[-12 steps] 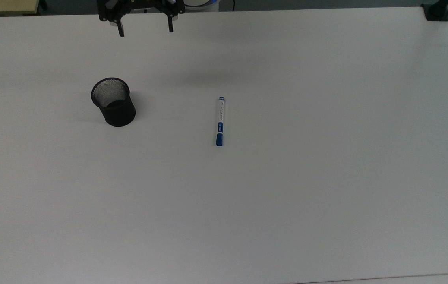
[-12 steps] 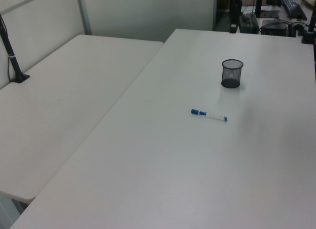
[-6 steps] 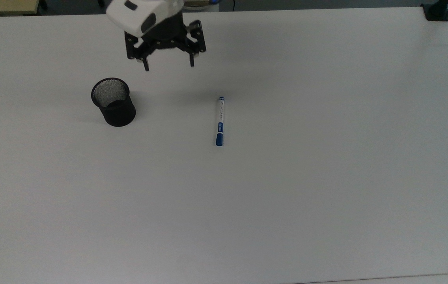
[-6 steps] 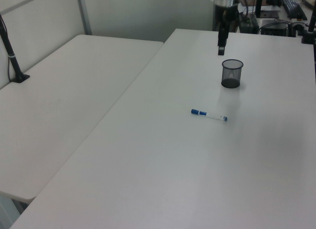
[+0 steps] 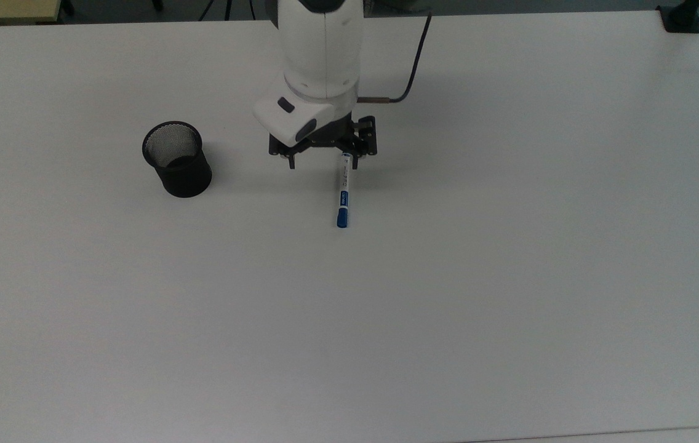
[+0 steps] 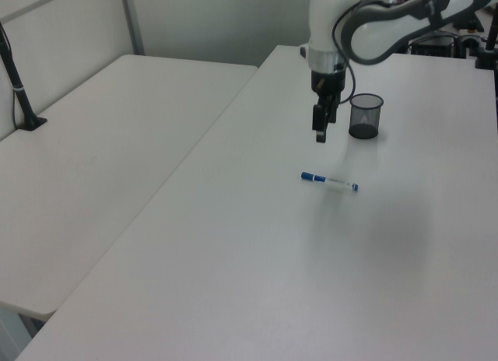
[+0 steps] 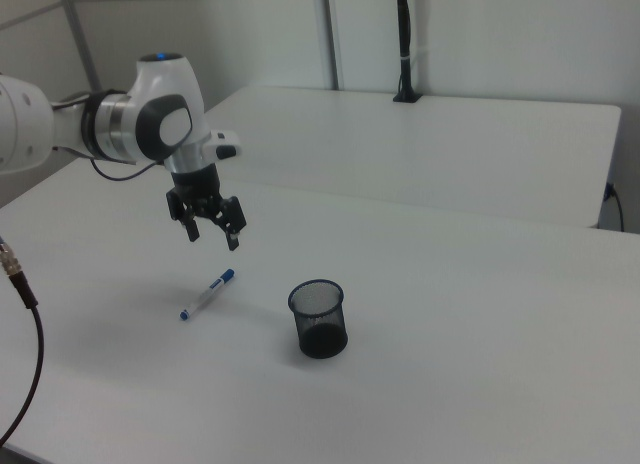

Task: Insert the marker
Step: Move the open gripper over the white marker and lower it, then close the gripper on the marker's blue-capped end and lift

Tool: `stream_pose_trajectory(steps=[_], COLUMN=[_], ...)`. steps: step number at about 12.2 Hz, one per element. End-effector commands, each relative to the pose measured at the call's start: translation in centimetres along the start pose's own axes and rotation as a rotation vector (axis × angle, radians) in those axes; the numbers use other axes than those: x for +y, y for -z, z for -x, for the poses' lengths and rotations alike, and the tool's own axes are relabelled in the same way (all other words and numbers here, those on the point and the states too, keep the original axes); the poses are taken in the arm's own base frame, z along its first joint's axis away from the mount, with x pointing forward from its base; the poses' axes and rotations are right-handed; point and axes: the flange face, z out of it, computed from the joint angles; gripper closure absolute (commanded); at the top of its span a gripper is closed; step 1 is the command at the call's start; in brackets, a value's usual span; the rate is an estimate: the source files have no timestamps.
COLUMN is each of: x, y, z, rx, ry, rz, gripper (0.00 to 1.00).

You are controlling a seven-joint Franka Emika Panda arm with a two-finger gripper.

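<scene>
Now the hand (image 7: 210, 224) hovers above the bench (image 5: 509, 277), fingers spread apart and empty. Just beyond its fingertips lies the marker (image 5: 343, 189), flat on the bench, long axis running near-to-far in the top view, cap farthest from the hand. Cup (image 5: 177, 159) waits well to the top view's left.

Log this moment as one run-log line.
phase: approach | gripper: open, above table | marker: flat, ungrasped | mesh cup: upright, apart from marker
</scene>
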Motion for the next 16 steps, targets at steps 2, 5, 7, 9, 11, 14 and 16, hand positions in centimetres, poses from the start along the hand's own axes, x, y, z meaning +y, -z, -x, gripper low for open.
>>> stream_pose_trajectory(steps=[2, 5, 7, 9, 11, 14, 16], x=[-1.2, -2.0, -2.4, -3.3, -3.7, -3.8, -3.2], y=[-5.0, -7.7, -8.2, -9.8, -10.9, -11.0, -10.3], z=[-1.7, -2.1, -2.0, -1.8, -2.4, -2.5, -2.8], rx=[0.047, 0.041, 0.037, 0.014, 0.066, 0.066, 0.076], ry=[-0.085, -0.120, -0.141, -0.132, -0.173, -0.178, -0.193], rz=[0.054, 0.063, 0.062, 0.065, 0.047, 0.042, 0.034], gripper=[0.03, 0.11, 0.17, 0.21, 0.26, 0.76, 1.00])
